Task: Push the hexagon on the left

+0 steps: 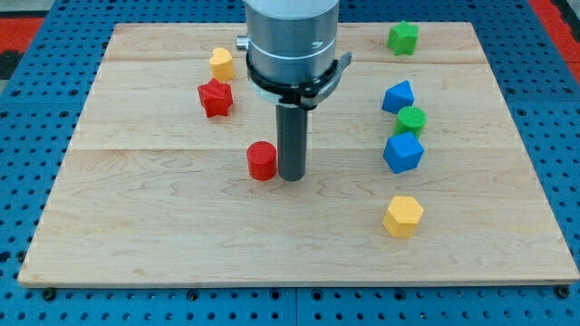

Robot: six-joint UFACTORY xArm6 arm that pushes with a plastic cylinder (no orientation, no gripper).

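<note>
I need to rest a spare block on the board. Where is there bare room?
Free: the wood below the red cylinder and my tip, left of the lower yellow block. Crowded: the right side, where two blue blocks and a green cylinder cluster.

Arm: grey cylindrical housing (292,36), entering from the view's top, vertical.
Rod: dark, straight, upright below the housing.
My tip (292,177): at board level, near centre.
</note>
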